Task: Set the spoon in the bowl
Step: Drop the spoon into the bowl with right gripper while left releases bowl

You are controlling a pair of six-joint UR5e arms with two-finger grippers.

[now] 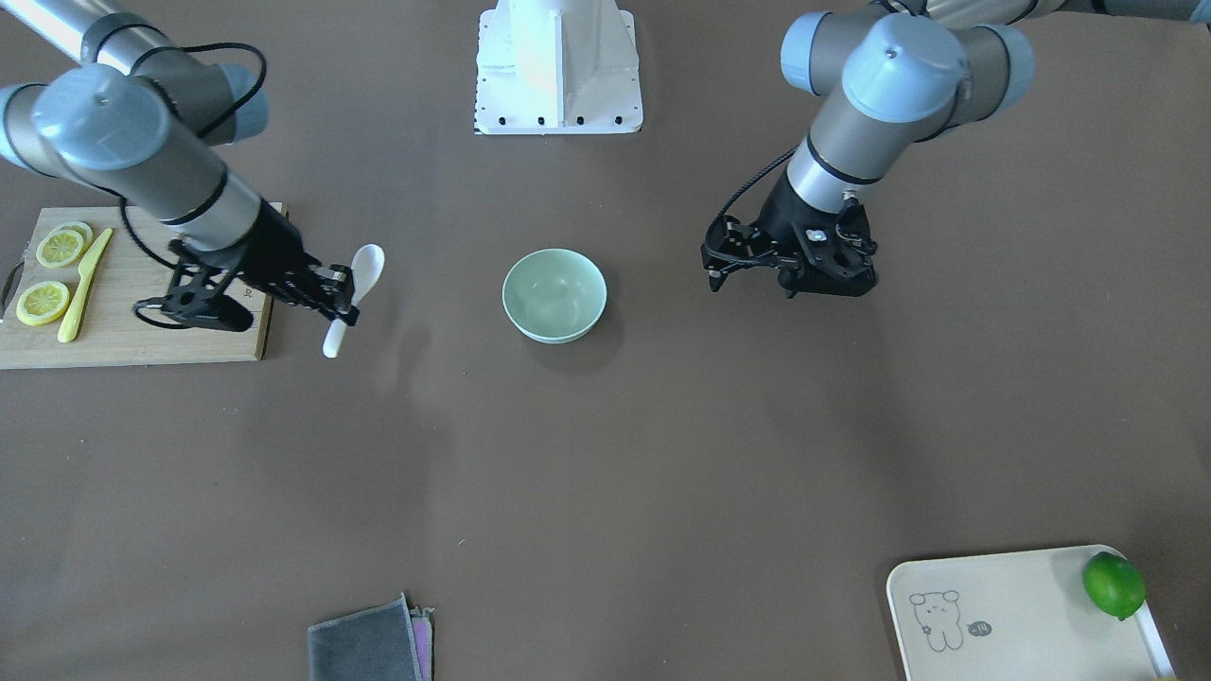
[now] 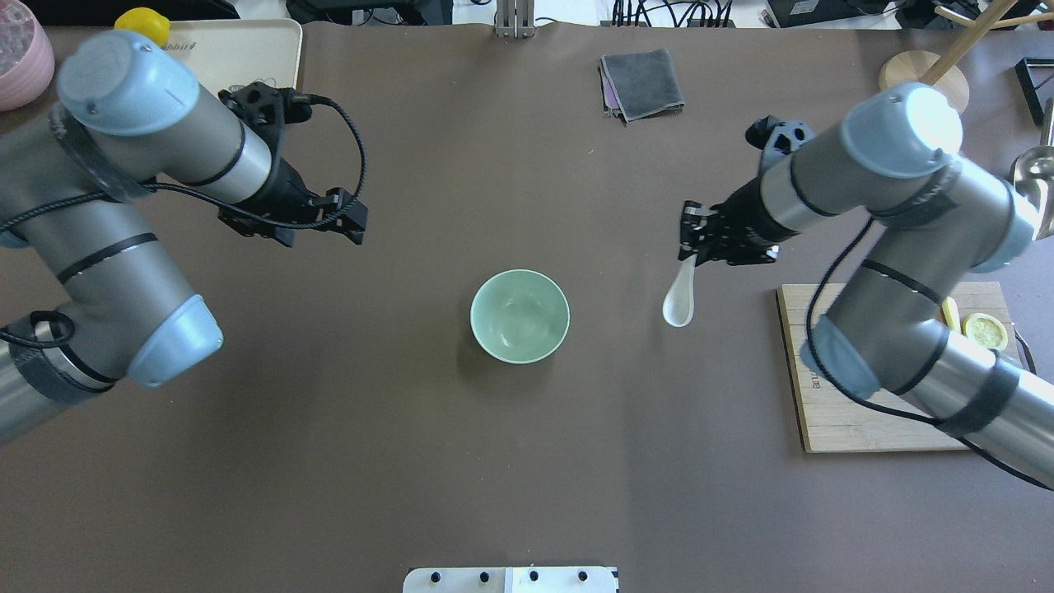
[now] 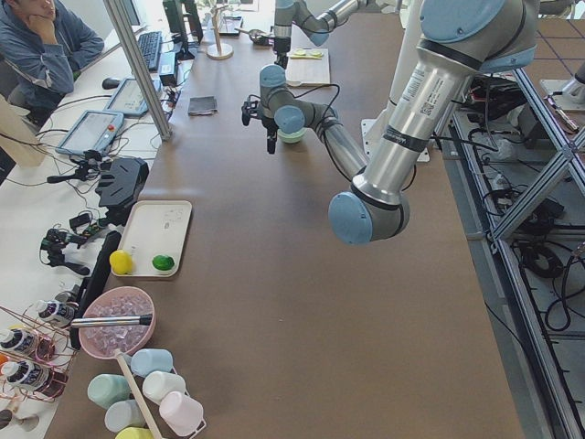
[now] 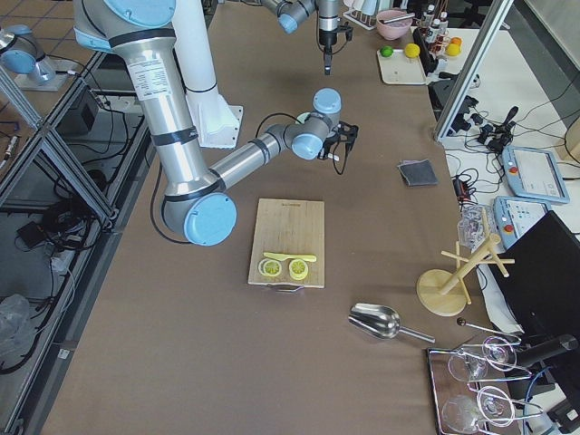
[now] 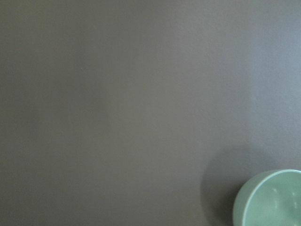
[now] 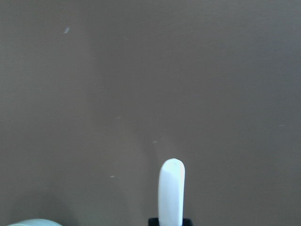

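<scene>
The white spoon [image 1: 366, 265] is held by its handle in my right gripper [image 1: 341, 303], which is shut on it above the table. In the overhead view the spoon [image 2: 680, 303] hangs from that gripper [image 2: 690, 251], to the right of the mint-green bowl [image 2: 520, 315] and apart from it. The bowl [image 1: 554, 293] stands upright and empty at the table's middle. The spoon's handle end [image 6: 171, 190] shows in the right wrist view. My left gripper [image 2: 354, 221] is open and empty, above the table on the bowl's other side [image 1: 719, 270]. The bowl's rim [image 5: 270, 200] shows in the left wrist view.
A wooden cutting board [image 1: 170, 345] with lemon slices [image 1: 59, 246] and a yellow knife [image 1: 83, 284] lies under my right arm. A grey cloth [image 1: 369, 648] and a cream tray [image 1: 1012, 615] with a lime [image 1: 1114, 584] lie at the far edge.
</scene>
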